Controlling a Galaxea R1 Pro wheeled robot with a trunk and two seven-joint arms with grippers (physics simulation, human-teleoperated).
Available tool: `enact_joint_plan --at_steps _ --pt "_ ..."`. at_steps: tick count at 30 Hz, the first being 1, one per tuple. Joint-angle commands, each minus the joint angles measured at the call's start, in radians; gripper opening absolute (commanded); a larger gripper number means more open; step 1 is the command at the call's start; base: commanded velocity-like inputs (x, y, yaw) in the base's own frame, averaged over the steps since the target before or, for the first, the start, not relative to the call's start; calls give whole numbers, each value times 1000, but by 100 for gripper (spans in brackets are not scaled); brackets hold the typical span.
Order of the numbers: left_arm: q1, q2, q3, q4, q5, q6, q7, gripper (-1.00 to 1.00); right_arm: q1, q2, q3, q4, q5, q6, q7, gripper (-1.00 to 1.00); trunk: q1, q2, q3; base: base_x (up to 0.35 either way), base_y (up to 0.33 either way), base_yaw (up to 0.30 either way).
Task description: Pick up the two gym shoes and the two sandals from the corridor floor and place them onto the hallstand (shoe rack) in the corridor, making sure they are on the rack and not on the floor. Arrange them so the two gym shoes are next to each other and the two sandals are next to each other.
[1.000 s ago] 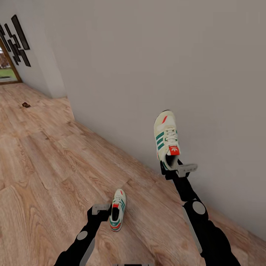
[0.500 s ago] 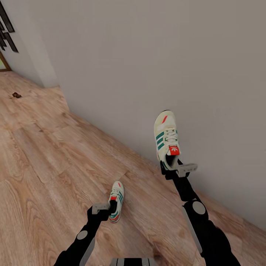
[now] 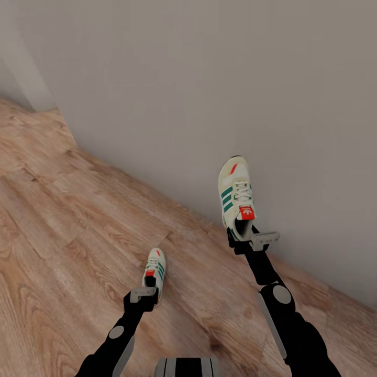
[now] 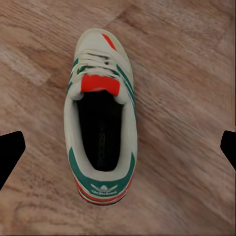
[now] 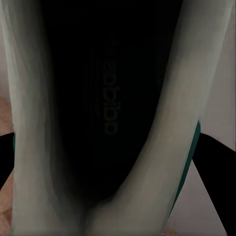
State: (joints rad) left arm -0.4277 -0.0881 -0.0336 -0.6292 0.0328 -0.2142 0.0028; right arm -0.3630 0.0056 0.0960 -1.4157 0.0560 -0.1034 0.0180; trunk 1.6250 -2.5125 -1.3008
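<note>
Setting: wood-plank floor (image 3: 68,220) meeting a plain grey wall (image 3: 209,78).

Right gripper (image 3: 242,240): raised off the floor, fingers clamped on the heel collar of one sneaker (image 3: 235,198), toe pointing away from the arm toward the wall; its dark insole shows close up in the right wrist view.

Left gripper (image 3: 145,297): low over the floor, fingers spread wide apart, holding nothing. The second sneaker (image 4: 100,135) lies upright on the floor directly below and between the fingertips, heel nearest the gripper.

Matt wood-grain planks are seen on the corridor floor (image 3: 63,220); cloth-like cream uppers on two gym shoes (image 3: 236,201).
</note>
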Motion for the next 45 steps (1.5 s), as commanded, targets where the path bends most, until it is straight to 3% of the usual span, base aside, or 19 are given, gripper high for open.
enact_joint_plan --at_steps 1,6,11,18,36,45 --pt "0 1 -2 0 4 -4 0 100 -1 1 -1 0 5 -2 2 -100 0 -1 -6 0 0 -179" --pt "0 13 -2 1 4 -29 0 100 -1 1 -1 0 5 -2 2 -100 2 -2 -29 0 0 -104" --pt "0 21 -2 -1 4 -77 0 100 -1 1 -1 0 5 -2 2 -100 2 -2 -29 0 0 -14" --pt "0 23 0 -1 4 -88 1 100 -1 1 -1 0 5 -2 1 -100 2 -2 -33 0 0 -1" --pt "-3 24 0 -58 4 -91 1 100 -1 1 -1 -2 5 -2 0 -100 11 -6 -132 0 0 0" --pt "-3 24 0 -58 4 -133 2 100 -1 1 -1 -2 5 -2 0 -100 15 -8 -181 0 0 0"
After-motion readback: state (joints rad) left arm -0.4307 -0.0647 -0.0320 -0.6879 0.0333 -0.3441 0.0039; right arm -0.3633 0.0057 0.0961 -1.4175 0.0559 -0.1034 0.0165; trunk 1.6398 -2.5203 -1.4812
